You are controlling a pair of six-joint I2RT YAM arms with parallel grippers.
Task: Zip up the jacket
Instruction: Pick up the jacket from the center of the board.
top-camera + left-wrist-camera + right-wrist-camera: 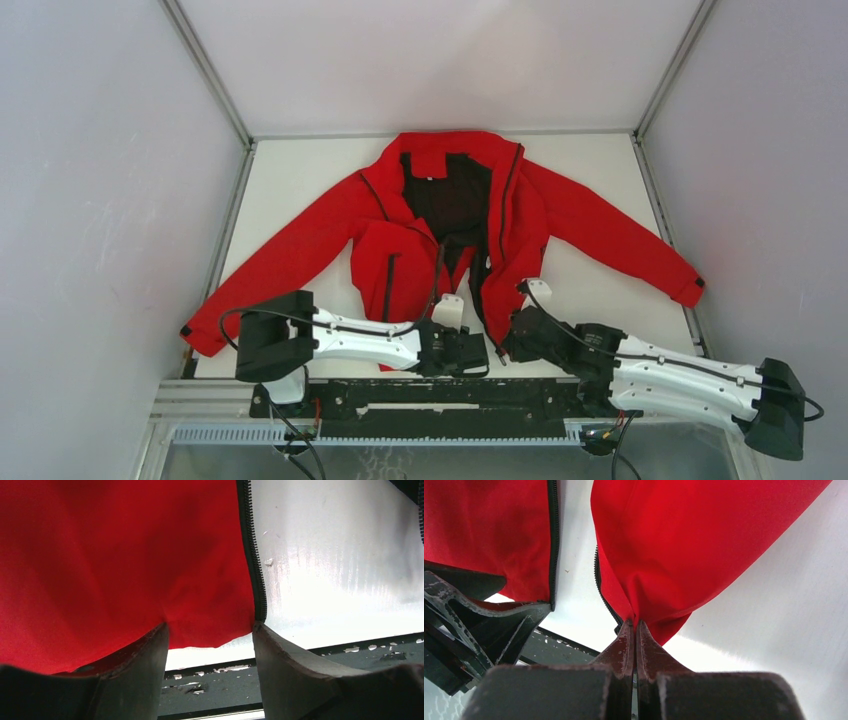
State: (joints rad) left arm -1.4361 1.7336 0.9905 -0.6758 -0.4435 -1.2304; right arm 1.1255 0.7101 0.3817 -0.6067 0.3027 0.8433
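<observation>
The red jacket [560,210] lies spread on the white table [300,170], front open and black lining showing. My left gripper [478,352] is at the bottom corner of the jacket's left panel [125,555]. It [210,626] stands open, fingertips against the hem on either side of the corner, next to the dark zipper teeth [252,555]. My right gripper [508,345] is shut [635,624] on the bottom hem of the right panel [684,545], just beside its zipper edge [604,595]. A strip of bare table separates the two zipper edges.
A black metal rail [420,395] runs along the near table edge under both grippers. Grey enclosure walls [100,200] close in the left, right and back. The jacket's sleeves reach toward both side edges. The left gripper's black finger [474,615] shows in the right wrist view.
</observation>
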